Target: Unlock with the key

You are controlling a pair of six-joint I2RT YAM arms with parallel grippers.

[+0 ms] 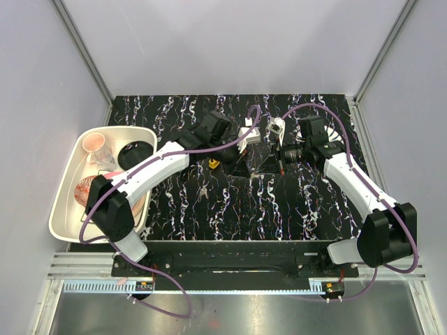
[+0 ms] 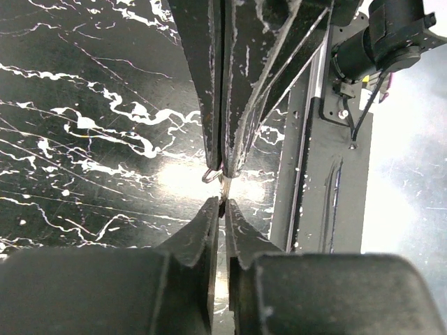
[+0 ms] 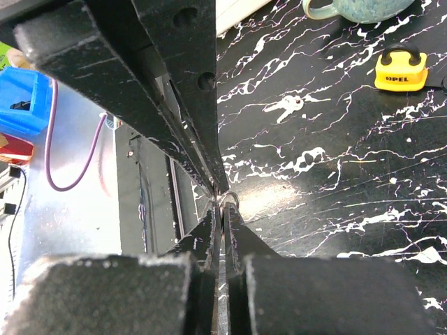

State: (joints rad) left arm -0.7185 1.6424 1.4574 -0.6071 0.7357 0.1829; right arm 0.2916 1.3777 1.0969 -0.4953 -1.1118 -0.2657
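My two grippers meet tip to tip above the middle of the black marbled table. In the left wrist view my left gripper (image 2: 222, 206) is shut on a thin silver key (image 2: 225, 190), whose ring (image 2: 211, 175) shows at the tips of the right gripper (image 2: 226, 166) coming from above. In the right wrist view my right gripper (image 3: 222, 211) is shut on the same key, with its ring (image 3: 230, 197) at the tips. The yellow padlock (image 1: 214, 164) lies on the table beside the left gripper (image 1: 244, 165); it also shows in the right wrist view (image 3: 401, 68).
A blue-green mug (image 3: 356, 7) stands to the left of the padlock. A cream tray (image 1: 66, 202) with dishes sits at the left edge. A blue bin (image 3: 21, 101) is off the table.
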